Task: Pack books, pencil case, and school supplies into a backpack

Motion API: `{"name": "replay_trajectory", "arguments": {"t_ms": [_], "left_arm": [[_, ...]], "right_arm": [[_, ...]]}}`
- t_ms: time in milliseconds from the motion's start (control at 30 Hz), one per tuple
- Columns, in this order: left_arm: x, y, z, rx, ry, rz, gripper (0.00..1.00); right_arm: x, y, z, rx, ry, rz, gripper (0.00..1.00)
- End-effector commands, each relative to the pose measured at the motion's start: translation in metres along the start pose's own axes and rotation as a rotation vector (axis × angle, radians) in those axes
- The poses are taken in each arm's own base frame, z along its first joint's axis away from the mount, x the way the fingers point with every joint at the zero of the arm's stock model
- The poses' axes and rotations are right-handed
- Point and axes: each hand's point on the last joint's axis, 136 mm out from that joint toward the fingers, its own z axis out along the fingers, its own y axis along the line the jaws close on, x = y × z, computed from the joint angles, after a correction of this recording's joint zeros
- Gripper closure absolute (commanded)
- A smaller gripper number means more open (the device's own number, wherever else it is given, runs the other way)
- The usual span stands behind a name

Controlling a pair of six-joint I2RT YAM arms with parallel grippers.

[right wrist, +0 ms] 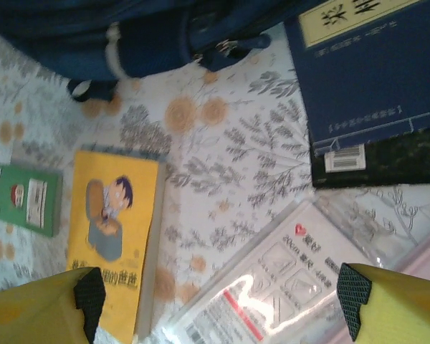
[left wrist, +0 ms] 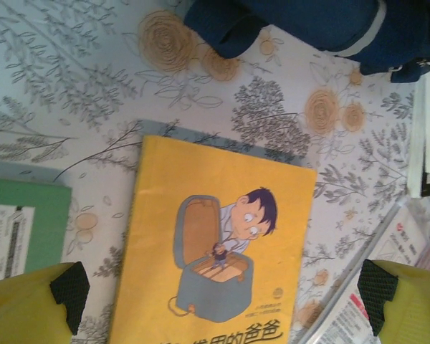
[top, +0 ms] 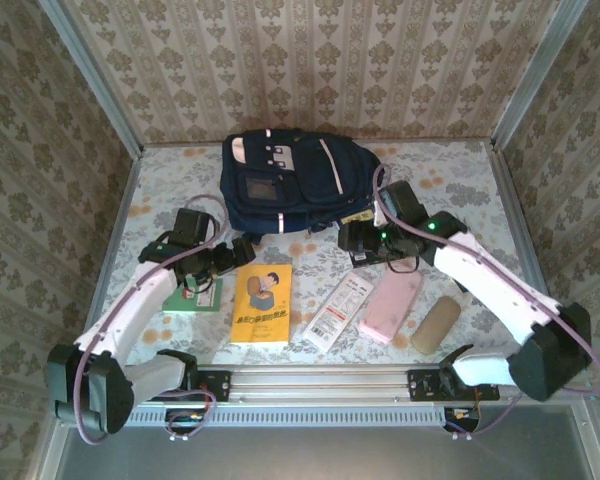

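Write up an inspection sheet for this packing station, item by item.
Surface: floral table, flat.
Job's things: backpack at the far middle; yellow paperback, green booklet, white packet, pink pouch, tan pouch in a near row; navy book beside the backpack; all outside it.
Clutter: nothing seen.
End effectors: left end effector open by the yellow paperback; right end effector open near the navy book; both empty.
Cables: purple cable along each arm, right loop close to the backpack.
Surroundings: patterned walls, metal frame posts.

Beige damask walls (top: 320,60); floral tablecloth (top: 170,190); aluminium frame posts (top: 92,75) at corners.
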Motion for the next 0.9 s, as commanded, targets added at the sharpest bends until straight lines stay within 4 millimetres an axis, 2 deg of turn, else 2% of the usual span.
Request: {"name": "replay_trajectory", "arguments": {"t_ms": [0,167,267,433,633,733,867], "left_arm": [[-0.030,-0.034,-0.008,0.111,-0.050,0.000,0.00],[-0.040,-0.047,-0.002,0.169,-0.048,-0.029,0.00],[-0.038,-0.047,-0.001,0.174,-0.037,-0.024,0.00],[-0.037,-0.042,0.001,0.158,-0.040,0.003,0.00],[-0.038,-0.038,0.016,0.196,0.018,-0.054,0.01],[-0.040,-0.036,0.020,0.214,0.033,-0.081,0.02],[-0.040,-0.031,0.023,0.221,0.032,-0.099,0.02]], "right_arm": [[-0.053,0.013,0.015,-0.090,-0.072,0.088,0.14],[-0.124,-0.008,0.050,-0.030,-0.131,0.137,0.15],[-0.161,-0.032,0.072,0.017,-0.146,0.182,0.16],[-0.211,-0.072,0.103,0.058,-0.175,0.230,0.16],[-0.233,-0.119,0.146,0.075,-0.121,0.296,0.21],[-0.240,-0.143,0.157,0.105,-0.120,0.330,0.21],[-0.252,-0.158,0.169,0.095,-0.114,0.353,0.24]]}}
